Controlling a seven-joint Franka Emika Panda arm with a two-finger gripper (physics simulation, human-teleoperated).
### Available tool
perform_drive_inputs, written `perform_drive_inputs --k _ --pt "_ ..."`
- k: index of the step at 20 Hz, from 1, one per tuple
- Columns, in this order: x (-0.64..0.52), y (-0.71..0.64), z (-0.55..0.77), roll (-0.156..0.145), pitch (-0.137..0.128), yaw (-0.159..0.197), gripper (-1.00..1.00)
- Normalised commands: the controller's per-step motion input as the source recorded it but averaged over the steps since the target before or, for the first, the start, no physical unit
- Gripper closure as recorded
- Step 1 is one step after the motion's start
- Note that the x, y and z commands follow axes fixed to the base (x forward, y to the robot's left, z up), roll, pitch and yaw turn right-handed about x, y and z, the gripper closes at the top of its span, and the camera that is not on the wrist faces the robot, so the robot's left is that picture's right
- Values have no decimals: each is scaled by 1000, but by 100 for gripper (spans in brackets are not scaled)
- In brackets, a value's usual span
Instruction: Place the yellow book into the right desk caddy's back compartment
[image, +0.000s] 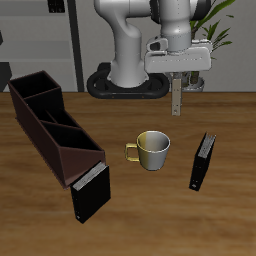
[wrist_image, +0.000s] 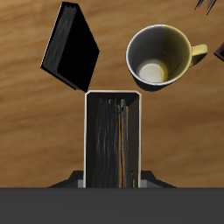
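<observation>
Your claw (image: 176, 88) is raised above the worktop (image: 200, 220), back near the robot's base, and it is pinching the yellow book (image: 176, 97). The book hangs edge-down below the claw, well clear of the surface. In the wrist view the yellow book (wrist_image: 113, 140) fills the centre of the frame, its greyish page edge toward the camera, and the jaws themselves show on both sides of it at the bottom.

Below the hanging book stands a mug (image: 152, 149) with a yellow handle, roughly mid-worktop. One black book (image: 202, 162) lies just beyond it on the far side from the caddy; a second black book (image: 89, 191) lies near the front edge, touching or just beside the near end of the right desk caddy (image: 60, 140).

The caddy runs diagonally from that front end toward the back. Its back compartment (image: 33, 90) is the end cell farthest from the front edge and appears empty.

Assessment: pickup and lift are complete. Remaining work is the carry across to the caddy, alignment over the back cell, lowering and release. The book is well apart from the target, so judge the task at roughly its midpoint.
</observation>
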Motion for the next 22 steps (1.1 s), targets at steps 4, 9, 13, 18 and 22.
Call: perform_drive_inputs --k 4,9,13,18,22 --pt "-69 -358 288 2 -14 -32 100" --pt "-42 -407 261 -54 -32 -20 100" --pt "9 -326 182 -62 -30 -43 100" --pt "55 -248 91 -18 9 30 100" --pt "42 -262 0 0 16 107 100"
